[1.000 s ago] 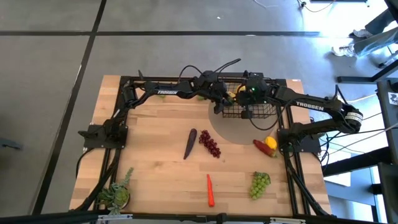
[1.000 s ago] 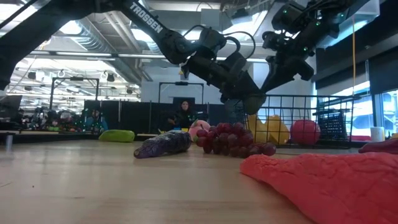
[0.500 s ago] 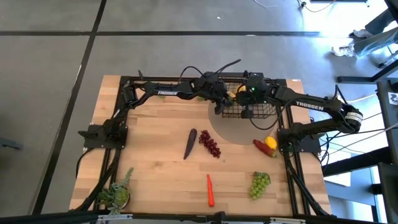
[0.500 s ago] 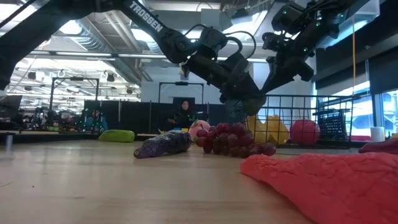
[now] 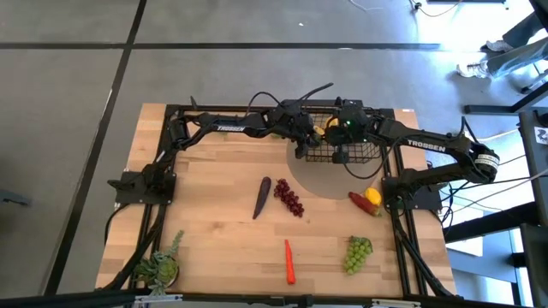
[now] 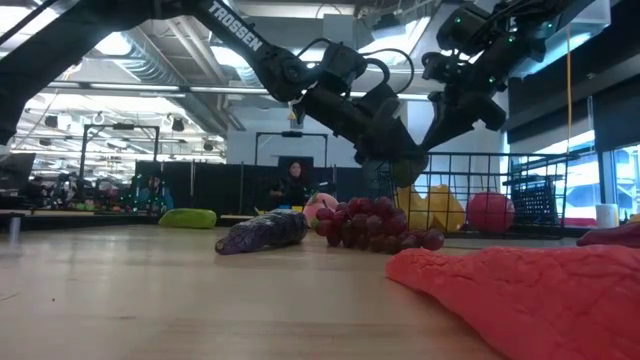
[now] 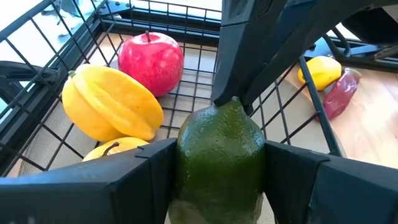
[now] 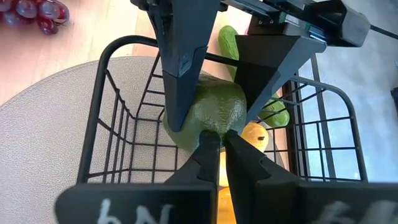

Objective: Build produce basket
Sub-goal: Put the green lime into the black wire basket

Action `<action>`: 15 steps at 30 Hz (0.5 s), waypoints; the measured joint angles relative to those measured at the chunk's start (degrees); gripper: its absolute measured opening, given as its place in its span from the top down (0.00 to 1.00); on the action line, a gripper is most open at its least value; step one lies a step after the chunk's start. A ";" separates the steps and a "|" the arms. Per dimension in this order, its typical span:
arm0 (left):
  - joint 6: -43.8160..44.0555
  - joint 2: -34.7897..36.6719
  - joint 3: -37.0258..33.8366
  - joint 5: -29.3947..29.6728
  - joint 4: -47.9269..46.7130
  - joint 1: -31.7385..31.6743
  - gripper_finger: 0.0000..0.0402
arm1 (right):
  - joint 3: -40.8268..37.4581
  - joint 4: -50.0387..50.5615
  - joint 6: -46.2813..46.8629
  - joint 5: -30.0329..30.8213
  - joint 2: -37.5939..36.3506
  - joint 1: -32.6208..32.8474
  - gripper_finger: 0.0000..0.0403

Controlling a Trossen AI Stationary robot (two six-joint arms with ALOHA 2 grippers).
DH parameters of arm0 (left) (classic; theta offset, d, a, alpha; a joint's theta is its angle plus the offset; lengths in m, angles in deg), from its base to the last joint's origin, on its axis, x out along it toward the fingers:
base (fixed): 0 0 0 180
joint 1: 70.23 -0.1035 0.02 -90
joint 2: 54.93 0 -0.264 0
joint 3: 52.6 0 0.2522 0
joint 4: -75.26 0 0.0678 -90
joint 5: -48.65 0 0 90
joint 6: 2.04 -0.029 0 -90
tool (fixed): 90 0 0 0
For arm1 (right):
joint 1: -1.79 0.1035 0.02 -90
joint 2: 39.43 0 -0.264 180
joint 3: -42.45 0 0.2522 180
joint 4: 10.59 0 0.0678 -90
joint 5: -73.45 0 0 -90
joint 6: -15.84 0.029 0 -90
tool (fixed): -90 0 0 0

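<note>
Up at the top centre of the high view, both arms crowd over the basket, which sits at the far edge of the surface. The left claw hangs at the basket's left rim and the right claw just beside it. Lower in the frame, still loose: eggplant, dark grapes, carrot, green grapes, and a lemon touching a red pepper. "TROSSEN" reads in white on the right arm's forearm.

In the low view, the two claws meet in the upper middle above the basket, the avocado showing as a green lump between them. "TROSSEN" runs along the arm at upper left.

In the left wrist view, the left claw is clamped on the avocado at lower centre, over the basket. Inside lie a yellow pepper and a red apple. No writing.

In the right wrist view, the right claw is pinched closed, its tips touching the avocado's top at centre frame. A cucumber lies beyond. The marks at the bottom edge can't be made out.

To do this well, I'd say: clear the closed right claw away first, keep the avocado well inside the rim, lower it toward a free patch beside the pepper, then let go low so it doesn't bounce.
</note>
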 joint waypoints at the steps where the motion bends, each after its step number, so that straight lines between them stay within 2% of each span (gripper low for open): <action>1: 0.00 0.00 0.00 0.04 -0.02 0.00 0.56 | 0.00 -0.07 -0.01 0.28 0.00 0.00 0.96; 5: 0.69 0.00 0.02 0.60 0.07 -0.04 0.56 | 0.00 -0.47 -0.01 3.78 0.00 0.11 0.96; 15: 2.75 0.09 0.08 0.40 -0.97 0.03 0.56 | 0.00 -0.80 -0.01 4.51 0.00 0.09 0.84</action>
